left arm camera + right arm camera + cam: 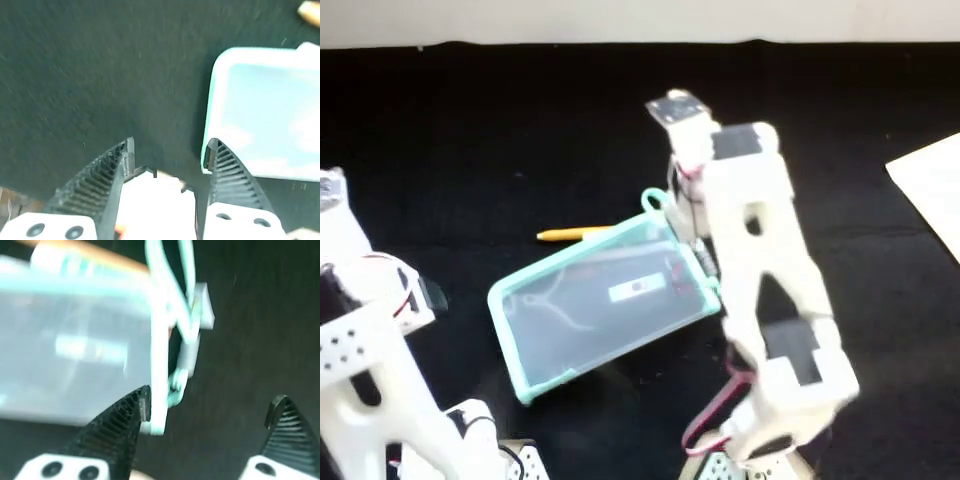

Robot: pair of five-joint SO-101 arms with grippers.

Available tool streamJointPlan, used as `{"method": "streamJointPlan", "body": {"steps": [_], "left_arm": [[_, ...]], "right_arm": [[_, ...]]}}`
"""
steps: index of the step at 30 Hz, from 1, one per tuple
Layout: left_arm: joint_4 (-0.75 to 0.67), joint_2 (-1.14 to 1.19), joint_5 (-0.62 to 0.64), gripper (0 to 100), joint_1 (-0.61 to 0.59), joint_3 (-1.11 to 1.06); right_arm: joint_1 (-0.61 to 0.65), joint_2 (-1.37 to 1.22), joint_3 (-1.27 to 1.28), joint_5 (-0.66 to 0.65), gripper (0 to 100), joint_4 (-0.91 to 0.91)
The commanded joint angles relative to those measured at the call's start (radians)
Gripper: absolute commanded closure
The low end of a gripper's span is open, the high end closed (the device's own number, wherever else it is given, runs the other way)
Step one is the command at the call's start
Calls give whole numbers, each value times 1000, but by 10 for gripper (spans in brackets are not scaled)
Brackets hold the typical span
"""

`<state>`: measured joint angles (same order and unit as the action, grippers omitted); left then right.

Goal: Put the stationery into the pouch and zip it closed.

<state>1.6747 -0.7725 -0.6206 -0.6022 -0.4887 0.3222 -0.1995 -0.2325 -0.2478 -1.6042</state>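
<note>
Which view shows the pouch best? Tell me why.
The high view: the pouch lies nearly whole in frame, one corner by an arm. The left wrist view catches only one corner; the right wrist view, its zipper end.

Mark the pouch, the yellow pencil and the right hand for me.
pouch (605, 305): high view, clear front panel.
yellow pencil (572, 234): high view, mid shaft.
right hand (211, 397): right wrist view, midway between fingertips.

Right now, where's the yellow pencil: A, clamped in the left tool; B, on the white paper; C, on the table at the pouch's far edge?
C: the yellow pencil lies on the black table, poking out past the far edge of the pouch, and the left tool is open and empty.
</note>
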Motion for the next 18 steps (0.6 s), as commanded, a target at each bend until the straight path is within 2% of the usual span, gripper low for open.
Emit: {"method": "streamJointPlan", "body": {"steps": [1, 10, 18], "left_arm": [[-2, 10, -8, 761, 33, -48], [-2, 10, -5, 761, 153, -128], [-2, 12, -5, 761, 162, -128]], "right_arm": [[16, -140, -189, 3, 639, 61], [15, -309, -351, -68, 639, 193], [22, -423, -354, -71, 639, 292]]}}
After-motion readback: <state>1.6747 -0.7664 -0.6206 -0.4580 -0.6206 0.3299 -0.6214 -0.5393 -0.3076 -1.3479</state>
